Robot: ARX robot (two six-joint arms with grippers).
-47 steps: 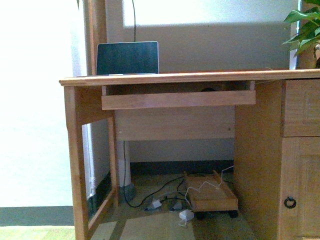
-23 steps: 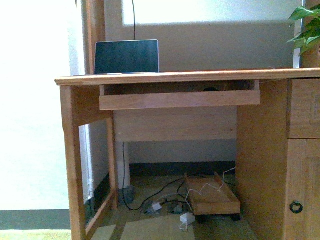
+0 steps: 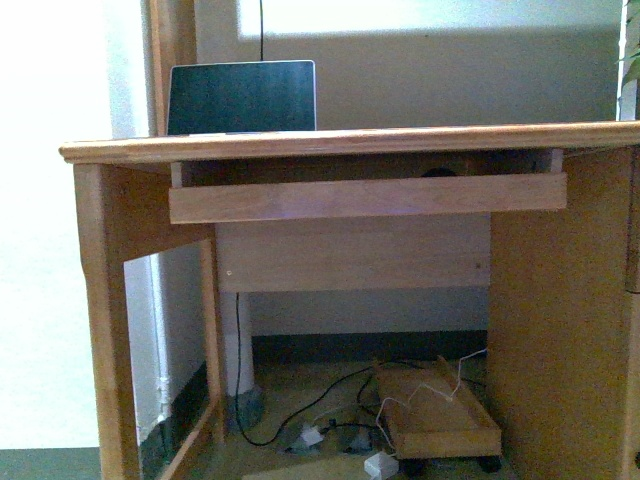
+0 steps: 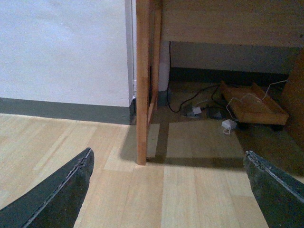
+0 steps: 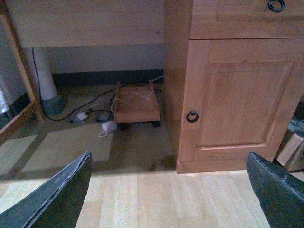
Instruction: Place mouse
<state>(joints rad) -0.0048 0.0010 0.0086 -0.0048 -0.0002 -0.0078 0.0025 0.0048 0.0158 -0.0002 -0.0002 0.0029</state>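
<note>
In the front view a small dark rounded shape (image 3: 436, 172) peeks over the front board of the pull-out keyboard tray (image 3: 366, 197) under the desk top; it looks like the mouse, mostly hidden. Neither arm shows in the front view. My left gripper (image 4: 168, 190) is open and empty, low over the wooden floor near the desk's left leg (image 4: 142, 85). My right gripper (image 5: 168, 190) is open and empty, over the floor in front of the desk's cabinet door (image 5: 242, 99). The mouse shows in neither wrist view.
A laptop (image 3: 241, 97) stands open on the wooden desk top (image 3: 340, 142) at the back left. Under the desk lie cables, white adapters (image 3: 380, 464) and a low wheeled wooden stand (image 3: 440, 415). The cabinet side (image 3: 560, 320) closes off the right.
The front view has come closer to the desk and shifted: desk, tray and laptop look larger, and the plant and drawer at the right have slid almost out of view.
</note>
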